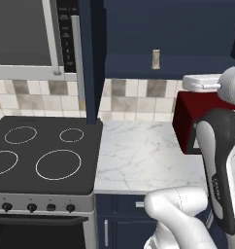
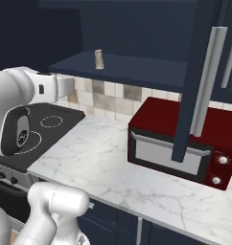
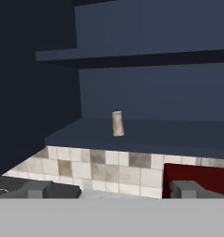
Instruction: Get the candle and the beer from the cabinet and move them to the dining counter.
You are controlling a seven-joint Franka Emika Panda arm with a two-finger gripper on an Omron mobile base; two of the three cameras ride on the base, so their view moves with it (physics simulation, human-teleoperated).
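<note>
Left base view: cabinet (image 1: 168,29) stands open, one navy door (image 1: 90,58) edge-on toward the camera. Candle (image 1: 156,59) sits upright on the lower shelf (image 1: 187,65), at approx. 1 o'clock from frame centre, well apart from anything else. No beer seen on the shelf parts shown. Below: tile backsplash (image 1: 129,99), marble desk (image 1: 143,151), stove (image 1: 41,151) at 8 o'clock, red microwave (image 1: 190,121) at 3 o'clock, partly behind the arm (image 1: 219,160). Arm is raised w/ forearm near shelf level, presumably to line the hand up on the shelf.

Right base view: same candle (image 2: 98,59) at 11 o'clock, near the front edge of the shelf (image 2: 137,67), so reach depth looks small. Microwave (image 2: 180,143) sits on the desk (image 2: 89,158) directly under the shelf; an open door (image 2: 194,81) w/ a silver bar handle (image 2: 209,81) hangs in front of it at 2 o'clock. Arm wrist (image 2: 51,88) points toward the shelf from 9 o'clock.

Hand view: candle (image 3: 117,123) is close to frame centre, i.e. the hand is aimed at it but well apart. Pincer (image 3: 114,190) is fully open, nothing between its fingertips (image 3: 37,190), ready for the stub. Judgement: approach phase for the first item; next move needs a level advance, staying clear of the shelf lip and microwave top.
</note>
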